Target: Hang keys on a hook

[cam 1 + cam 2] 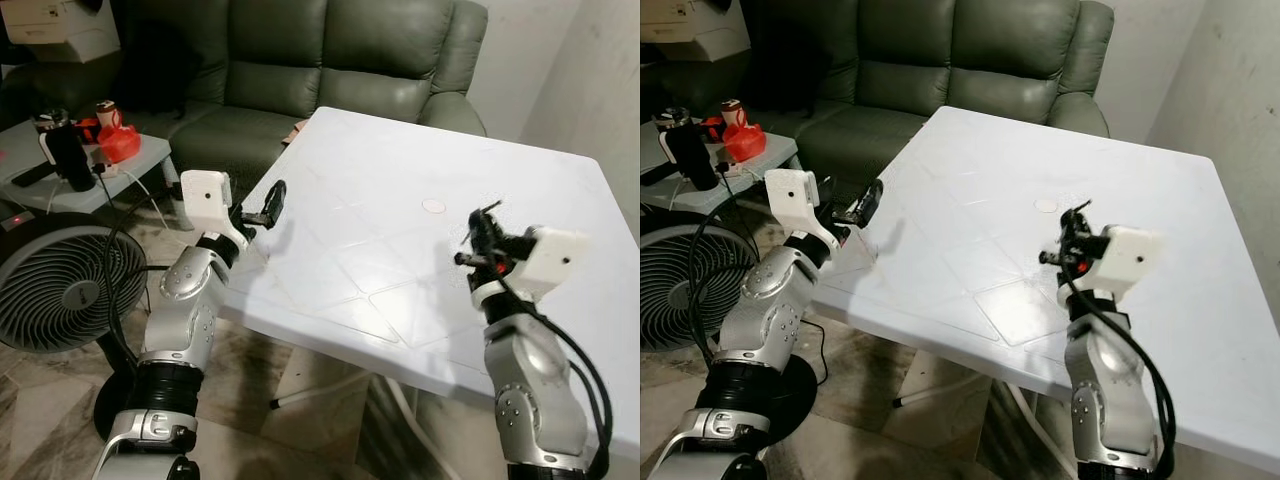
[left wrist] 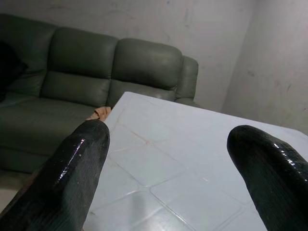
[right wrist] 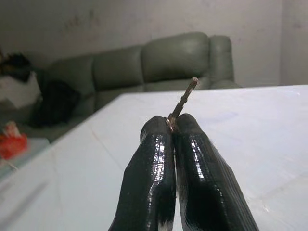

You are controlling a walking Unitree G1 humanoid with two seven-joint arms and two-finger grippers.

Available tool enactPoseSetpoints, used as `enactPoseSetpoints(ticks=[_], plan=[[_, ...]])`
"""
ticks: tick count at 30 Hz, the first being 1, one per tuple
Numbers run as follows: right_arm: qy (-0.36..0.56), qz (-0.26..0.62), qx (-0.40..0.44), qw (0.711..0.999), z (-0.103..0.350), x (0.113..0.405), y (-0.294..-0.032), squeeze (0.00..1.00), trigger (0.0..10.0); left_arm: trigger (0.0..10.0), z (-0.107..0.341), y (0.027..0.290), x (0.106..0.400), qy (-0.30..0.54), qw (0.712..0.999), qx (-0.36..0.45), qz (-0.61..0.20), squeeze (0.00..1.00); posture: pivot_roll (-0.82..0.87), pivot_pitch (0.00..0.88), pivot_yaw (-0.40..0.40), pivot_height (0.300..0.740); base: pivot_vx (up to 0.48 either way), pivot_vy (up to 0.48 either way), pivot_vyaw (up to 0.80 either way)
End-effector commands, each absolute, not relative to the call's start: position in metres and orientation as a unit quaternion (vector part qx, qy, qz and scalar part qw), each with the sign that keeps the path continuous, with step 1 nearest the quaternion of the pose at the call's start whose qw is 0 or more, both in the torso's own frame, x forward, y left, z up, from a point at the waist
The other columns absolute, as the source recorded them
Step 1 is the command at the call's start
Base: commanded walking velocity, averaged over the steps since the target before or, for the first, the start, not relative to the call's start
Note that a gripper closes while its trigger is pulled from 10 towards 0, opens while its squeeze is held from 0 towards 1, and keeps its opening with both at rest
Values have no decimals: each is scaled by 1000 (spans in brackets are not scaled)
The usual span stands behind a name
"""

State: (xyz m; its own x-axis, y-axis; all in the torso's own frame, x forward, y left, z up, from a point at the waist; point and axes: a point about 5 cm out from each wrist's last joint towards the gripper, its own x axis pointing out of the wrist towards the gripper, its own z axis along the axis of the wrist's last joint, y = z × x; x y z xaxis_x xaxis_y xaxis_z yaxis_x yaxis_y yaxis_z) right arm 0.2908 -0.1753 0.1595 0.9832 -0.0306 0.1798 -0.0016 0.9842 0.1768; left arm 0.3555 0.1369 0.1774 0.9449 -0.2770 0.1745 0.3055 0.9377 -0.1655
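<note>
A small metal key (image 3: 185, 98) sticks out from between the pressed-together fingertips of my right gripper (image 3: 172, 126). That right gripper (image 1: 480, 232) is held a little above the white table (image 1: 400, 180), near its front right part, shut on the key. My left gripper (image 1: 270, 205) hovers at the table's left edge, its fingers (image 2: 79, 159) spread wide with nothing between them. No hook can be made out in these views.
A grey-green sofa (image 1: 300, 60) stands behind the table. To the left sit a floor fan (image 1: 70, 285) and a low side table (image 1: 90, 175) with a red object (image 1: 118, 142) and a black bottle (image 1: 68, 155). A faint round mark (image 1: 433, 206) lies on the table.
</note>
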Motion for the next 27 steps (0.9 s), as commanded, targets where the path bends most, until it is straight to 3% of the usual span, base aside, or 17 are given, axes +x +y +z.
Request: enactPoseSetpoints(ticks=[1,14,23,27], plan=[[-86,-15,72,994,157,291,-176,0,10000,10000,176,138,357,-67,982,-102,-143,0,-24,0,1,740,0,0,-663],[-89,-5,44,995,157,294,-174,0,10000,10000,164,145,361,-47,986,-98,-123,0,-27,0,-7,740,0,0,-687],[-86,1,36,996,155,293,-172,0,10000,10000,161,144,362,-42,987,-105,-117,0,-25,0,-11,740,0,414,-691],[-83,1,36,996,154,293,-171,0,10000,10000,161,143,362,-43,988,-98,-115,0,-26,0,-11,740,0,0,-688]])
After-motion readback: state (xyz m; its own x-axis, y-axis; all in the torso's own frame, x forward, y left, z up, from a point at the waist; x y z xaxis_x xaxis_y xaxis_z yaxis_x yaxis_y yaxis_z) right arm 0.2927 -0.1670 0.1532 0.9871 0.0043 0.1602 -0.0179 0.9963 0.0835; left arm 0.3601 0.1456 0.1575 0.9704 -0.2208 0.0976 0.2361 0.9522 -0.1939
